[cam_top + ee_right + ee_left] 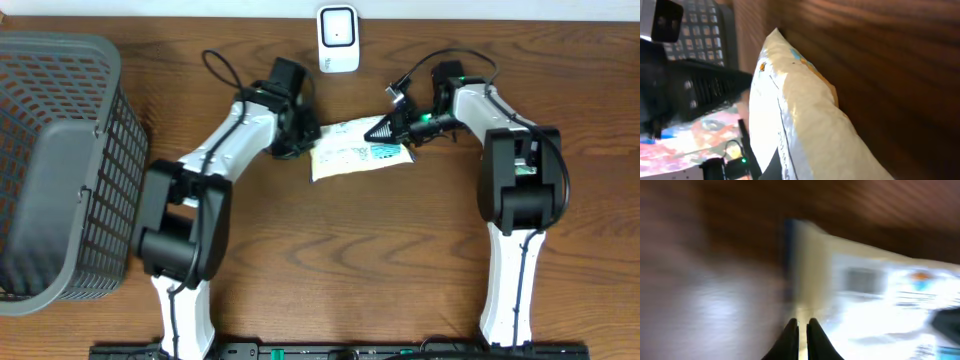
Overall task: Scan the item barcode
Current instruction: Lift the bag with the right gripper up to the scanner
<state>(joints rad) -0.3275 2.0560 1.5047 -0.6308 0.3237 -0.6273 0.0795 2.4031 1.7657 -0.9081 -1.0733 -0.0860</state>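
**Firmly pinched at one end**

The left gripper [801, 326] is beside the left edge of the packet [352, 156]. The right gripper [392, 128] is clenched on its upper right corner. The packet stretches between them over the wooden table [400, 260], near the white scanner [338, 38]. A grey basket [60, 160] stands far left.

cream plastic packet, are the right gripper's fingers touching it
Touching. In the overhead view the fingers of the right gripper overlap the right end of the cream plastic packet, and the right wrist view shows the packet running down between them.
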